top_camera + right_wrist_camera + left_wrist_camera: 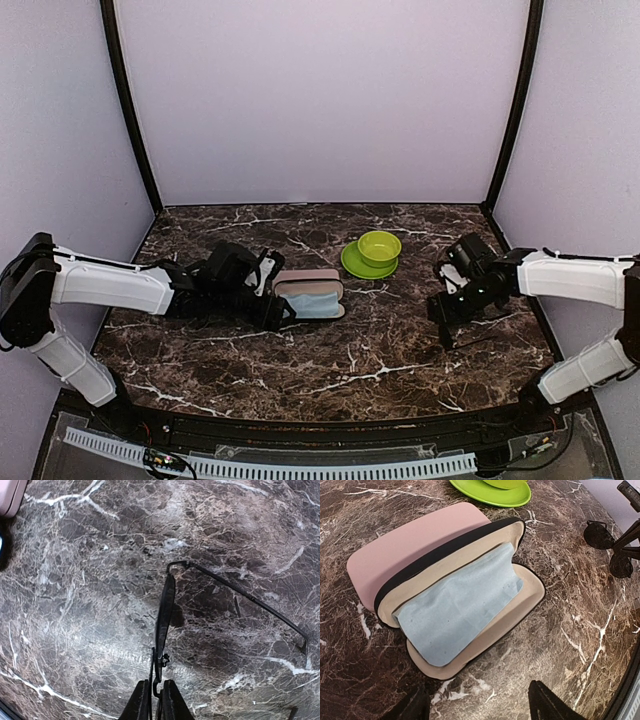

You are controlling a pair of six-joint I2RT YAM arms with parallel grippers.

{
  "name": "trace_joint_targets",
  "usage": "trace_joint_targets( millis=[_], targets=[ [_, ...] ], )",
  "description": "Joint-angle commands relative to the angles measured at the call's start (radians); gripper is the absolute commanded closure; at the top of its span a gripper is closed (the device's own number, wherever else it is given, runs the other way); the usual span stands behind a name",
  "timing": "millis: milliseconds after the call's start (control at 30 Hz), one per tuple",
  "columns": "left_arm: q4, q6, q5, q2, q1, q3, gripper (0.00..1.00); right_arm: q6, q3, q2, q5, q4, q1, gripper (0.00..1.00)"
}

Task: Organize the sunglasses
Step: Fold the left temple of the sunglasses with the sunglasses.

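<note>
A pair of black wire-frame sunglasses (165, 607) stands on edge on the marble, one temple arm (250, 600) splayed out to the right. My right gripper (156, 700) is closing on its frame near the bridge. In the top view this gripper (447, 312) is at the right of the table. The left wrist view shows the dark lenses (599, 535) at its far right. The pink case (310, 297) lies open mid-table with a light blue cloth (460, 605) inside. My left gripper (477, 696) is open just short of the case's near rim, holding nothing.
A green bowl (380, 246) sits on a green plate (357, 265) behind the case, between the two arms. The table's right edge (540, 330) runs close beside the right arm.
</note>
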State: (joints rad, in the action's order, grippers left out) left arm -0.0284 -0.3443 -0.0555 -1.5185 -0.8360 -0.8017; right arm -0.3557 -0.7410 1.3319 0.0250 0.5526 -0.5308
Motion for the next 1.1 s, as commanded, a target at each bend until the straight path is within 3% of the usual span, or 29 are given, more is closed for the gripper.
trace_joint_targets(
  millis=[0, 267, 533, 733, 1067],
  targets=[
    [0.005, -0.003, 0.005, 0.006, -0.005, -0.012, 0.3, 0.023, -0.026, 0.009, -0.015, 0.009, -0.014, 0.9],
    [0.013, -0.002, 0.013, 0.026, -0.005, -0.018, 0.3, 0.047, -0.075, 0.029, -0.01, 0.001, -0.099, 0.97],
    [0.092, 0.035, 0.016, 0.058, 0.0, -0.095, 0.3, 0.135, -0.22, 0.118, -0.076, 0.018, -0.359, 1.0],
    [0.112, 0.009, -0.12, 0.084, 0.053, -0.123, 0.31, 0.229, -0.318, 0.267, -0.221, 0.024, -0.602, 1.0],
    [0.108, -0.032, -0.25, 0.02, 0.061, -0.146, 0.38, 0.324, -0.405, 0.364, -0.199, -0.006, -0.779, 1.0]
  ],
)
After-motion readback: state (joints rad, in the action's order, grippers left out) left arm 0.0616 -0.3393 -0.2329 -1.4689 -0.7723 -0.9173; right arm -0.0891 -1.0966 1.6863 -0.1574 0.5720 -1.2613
